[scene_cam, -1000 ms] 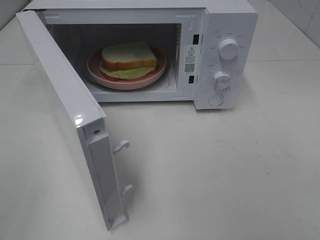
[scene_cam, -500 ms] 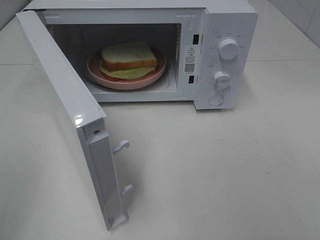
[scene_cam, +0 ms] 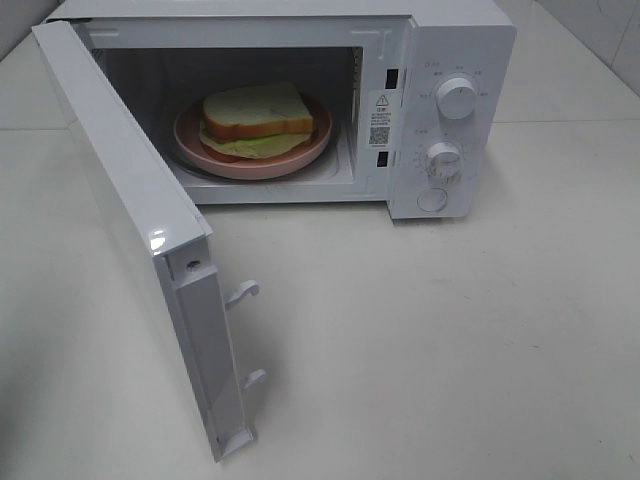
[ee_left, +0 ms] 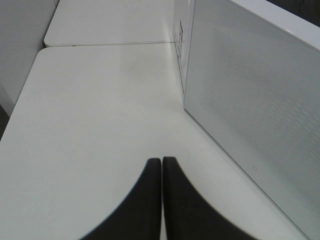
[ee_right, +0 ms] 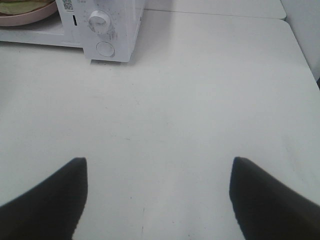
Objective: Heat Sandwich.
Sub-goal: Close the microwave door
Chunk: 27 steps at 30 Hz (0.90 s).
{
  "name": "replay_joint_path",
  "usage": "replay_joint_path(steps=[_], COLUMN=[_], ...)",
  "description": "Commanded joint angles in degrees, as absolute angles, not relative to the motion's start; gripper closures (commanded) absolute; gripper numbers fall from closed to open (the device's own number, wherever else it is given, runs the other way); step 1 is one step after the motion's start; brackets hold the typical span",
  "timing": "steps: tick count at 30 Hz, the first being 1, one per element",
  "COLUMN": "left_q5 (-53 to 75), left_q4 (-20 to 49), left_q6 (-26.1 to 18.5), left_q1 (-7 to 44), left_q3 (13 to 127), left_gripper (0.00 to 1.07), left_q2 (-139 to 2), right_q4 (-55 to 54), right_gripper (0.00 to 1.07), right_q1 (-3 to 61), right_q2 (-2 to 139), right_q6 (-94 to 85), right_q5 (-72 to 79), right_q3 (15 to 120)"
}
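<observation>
Nothing outside has shifted: the sandwich waits on its pink plate inside the microwave. Left tool, pinched shut and empty, sits beside the open door, probably to push it. Right tool gapes wide.

A sandwich of white bread slices with a tan crust lies flat on a round pink plate inside an open microwave. Pale green leafy filling spills out beneath the bread on the near side. The plate's near rim is bare.
</observation>
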State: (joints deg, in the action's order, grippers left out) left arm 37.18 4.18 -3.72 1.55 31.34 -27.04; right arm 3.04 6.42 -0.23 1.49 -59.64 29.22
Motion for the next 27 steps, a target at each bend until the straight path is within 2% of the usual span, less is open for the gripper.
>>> replay_joint_path(steps=[1, 7, 14, 22, 27], left_q5=[30.1, 20.3, 1.4, -13.8, -28.5], left_q4=[4.2, 4.2, 4.2, 4.1, 2.1], left_q6=[-3.8, -3.8, -3.8, -3.8, -1.9], left_q1=[1.5, 1.5, 1.5, 1.5, 1.5], left_q3=[31.5, 30.0, 21.2, 15.6, 12.7], left_gripper=[1.06, 1.06, 1.06, 1.06, 1.06], left_q2=[-32.0, -38.4, -43.4, -49.7, -58.0], right_q4=[3.2, 3.2, 3.2, 3.2, 3.2], right_gripper=[0.31, 0.31, 0.31, 0.31, 0.31], right_q1=[6.0, 6.0, 6.0, 6.0, 6.0], right_q2=[-1.8, -1.8, -1.8, -1.8, -1.8], right_q6=[1.7, 1.7, 1.7, 1.7, 1.7], right_q5=[-59.4, -59.4, -59.4, -59.4, -59.4], right_q3=[29.0, 29.0, 29.0, 29.0, 29.0])
